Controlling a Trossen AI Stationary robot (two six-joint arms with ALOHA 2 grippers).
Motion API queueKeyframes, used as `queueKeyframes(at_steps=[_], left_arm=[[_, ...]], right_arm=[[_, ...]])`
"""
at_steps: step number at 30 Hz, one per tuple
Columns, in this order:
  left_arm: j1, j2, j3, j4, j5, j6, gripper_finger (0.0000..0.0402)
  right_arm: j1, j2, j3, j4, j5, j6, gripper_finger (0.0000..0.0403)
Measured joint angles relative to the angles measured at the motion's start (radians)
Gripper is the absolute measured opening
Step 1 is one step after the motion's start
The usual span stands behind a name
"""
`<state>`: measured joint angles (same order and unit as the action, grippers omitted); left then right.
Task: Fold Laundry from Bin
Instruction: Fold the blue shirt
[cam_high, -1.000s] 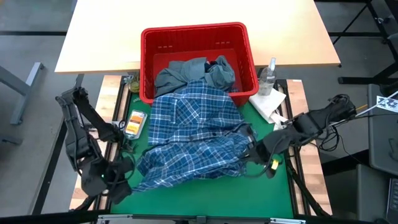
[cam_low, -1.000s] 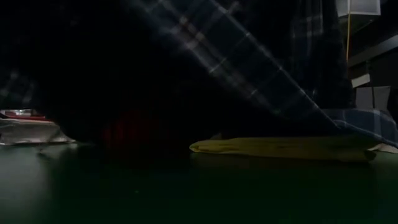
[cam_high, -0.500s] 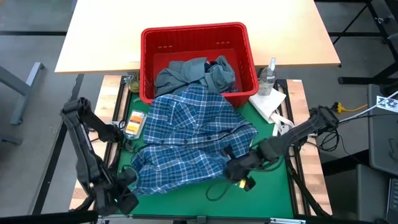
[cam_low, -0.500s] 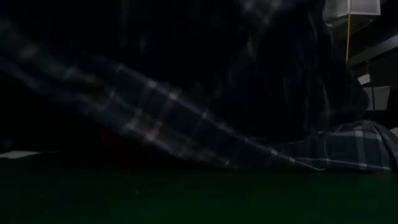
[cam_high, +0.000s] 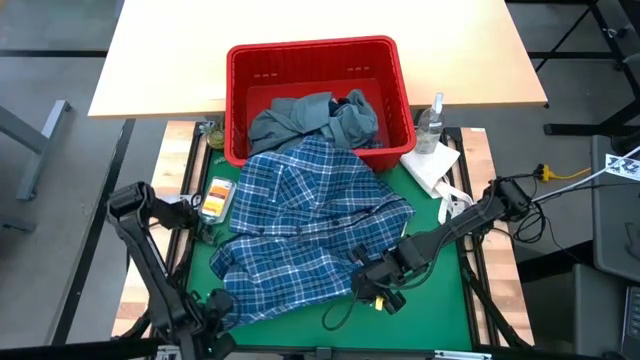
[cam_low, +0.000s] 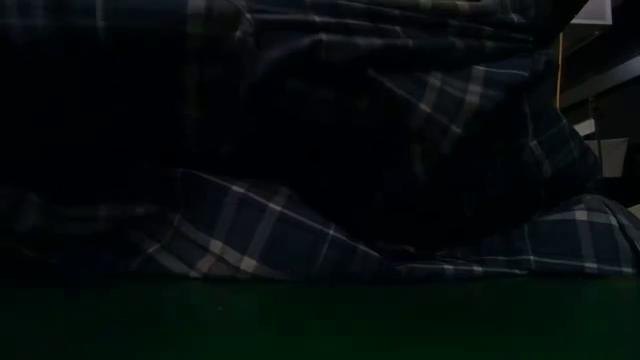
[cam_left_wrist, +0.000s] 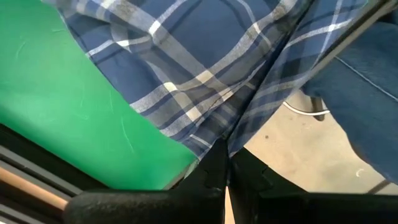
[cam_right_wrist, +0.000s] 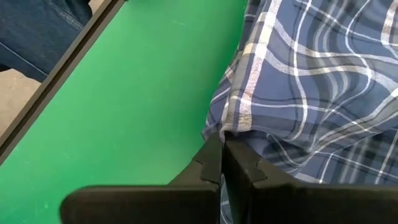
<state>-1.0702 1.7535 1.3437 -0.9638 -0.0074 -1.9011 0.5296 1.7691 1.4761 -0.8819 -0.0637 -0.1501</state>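
The blue-white plaid shirt lies spread over the green mat. Its far part rests on the front rim of the red bin. Grey-blue laundry lies inside the bin. My left gripper is shut on the shirt's near left corner, low over the mat. My right gripper is shut on the shirt's near right part. In the low view the shirt fills most of the picture. My left gripper pinches the shirt's near left edge between its two shut fingers, coming steeply from above. The cloth runs away from the fingers onto the mat in loose folds. My right gripper pinches a bunched edge of the shirt on its near right side between its two shut fingers, slanting down from the table's right. The cloth beside the fingers lies on the mat, slack.
A spray bottle and a white paper towel stand right of the bin. A small orange packet lies at the mat's left edge. A thin cable loops on the mat near my right gripper. Bare mat lies at the near right.
Both grippers have sunk toward the table's near edge and tipped to point more steeply down, staying shut on the shirt. The shirt's near part has come down from hanging onto the mat and spread toward the near edge; its far part stays on the bin's rim.
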Motion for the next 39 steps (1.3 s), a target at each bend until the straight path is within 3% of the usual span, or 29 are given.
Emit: queueKeyframes(at_steps=[5, 11, 18, 22, 26, 33, 39], left_arm=[[0.0, 0.003, 0.0, -0.001, -0.006, 0.0, 0.0016], [-0.001, 0.003, 0.0, -0.009, -0.017, 0.0, 0.0073], [0.0, 0.003, 0.0, -0.008, -0.047, 0.084, 0.0123], [0.0, 0.003, 0.0, -0.008, -0.146, 0.201, 0.0127], [0.018, 0.003, 0.0, -0.008, -0.265, 0.311, 0.0127], [0.135, 0.002, 0.0, -0.008, -0.558, 0.576, 0.0127], [0.314, 0.001, 0.0, -0.008, -0.573, 0.842, 0.0127]], right_arm=[[0.0, 0.0, 0.0, 0.005, -0.001, 0.013, 0.0005], [0.0, 0.0, -0.001, 0.002, -0.011, 0.016, 0.0014], [-0.001, 0.0, -0.001, -0.009, -0.016, 0.016, 0.0102], [-0.026, -0.002, 0.007, -0.064, -0.06, 0.015, 0.0147], [-0.058, -0.011, 0.062, -0.191, -0.083, 0.02, 0.0167], [-0.09, -0.016, 0.267, -0.423, 0.098, -0.097, 0.017], [-0.127, -0.017, 0.45, -0.618, 0.241, -0.25, 0.017]])
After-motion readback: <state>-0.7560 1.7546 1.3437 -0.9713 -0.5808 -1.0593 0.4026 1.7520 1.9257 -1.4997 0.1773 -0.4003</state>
